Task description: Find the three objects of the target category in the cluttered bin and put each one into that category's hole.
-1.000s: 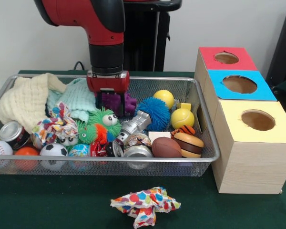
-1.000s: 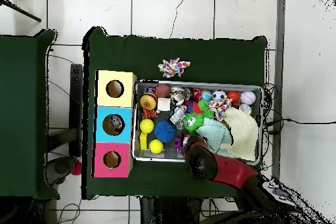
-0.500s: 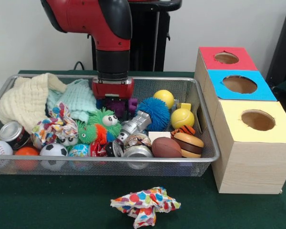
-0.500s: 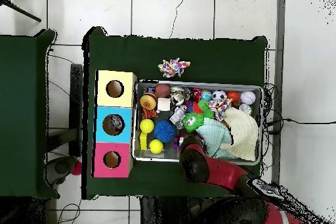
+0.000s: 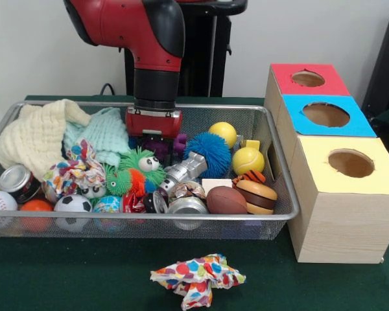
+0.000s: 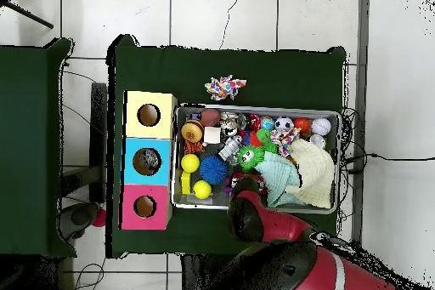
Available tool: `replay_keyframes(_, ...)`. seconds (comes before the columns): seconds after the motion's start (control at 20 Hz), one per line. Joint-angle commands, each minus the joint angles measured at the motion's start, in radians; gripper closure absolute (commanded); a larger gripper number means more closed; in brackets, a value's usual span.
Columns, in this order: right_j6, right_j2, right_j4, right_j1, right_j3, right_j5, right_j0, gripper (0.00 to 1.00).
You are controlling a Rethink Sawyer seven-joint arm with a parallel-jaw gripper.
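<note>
The wire mesh bin (image 5: 292, 208) holds several balls, cans, cloths and toys. My gripper (image 5: 155, 139) is down inside its back middle, right over a purple spiky toy (image 5: 171, 146), between a mint cloth (image 5: 107, 133) and a blue spiky ball (image 5: 209, 153). The gripper's tips are hidden among the purple toy. The blue-topped box with its hole (image 5: 325, 114) stands right of the bin, between the red-topped and yellow-topped boxes. In the overhead view the arm (image 6: 248, 212) covers the gripper, and the bin's rim (image 6: 255, 109) and the blue box's hole (image 6: 146, 162) show.
A green furry toy with eyes (image 5: 137, 170), a silver cylinder (image 5: 181, 171), a toy burger (image 5: 256, 195), a brown football (image 5: 225, 200) and yellow balls (image 5: 247, 160) lie near the gripper. A spotted cloth bundle (image 5: 198, 278) lies on the green table in front of the bin.
The arm has shifted only slightly. The purple toy stays under the gripper.
</note>
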Motion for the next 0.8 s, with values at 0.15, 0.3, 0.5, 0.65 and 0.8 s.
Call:
replay_keyframes(0.15, 0.19, 0.037, 0.128, 0.249, -0.215, 0.082, 0.019, 0.0)
replay_keyframes(0.3, 0.188, 0.035, 0.127, 0.269, -0.232, 0.084, 0.014, 0.0)
replay_keyframes(0.5, 0.189, 0.059, 0.11, 0.291, -0.252, 0.109, -0.014, 0.0)
replay_keyframes(0.65, 0.185, 0.062, 0.114, 0.294, -0.255, 0.132, -0.021, 0.0)
replay_keyframes(0.8, 0.164, 0.074, 0.086, 0.29, -0.26, 0.161, -0.033, 1.0)
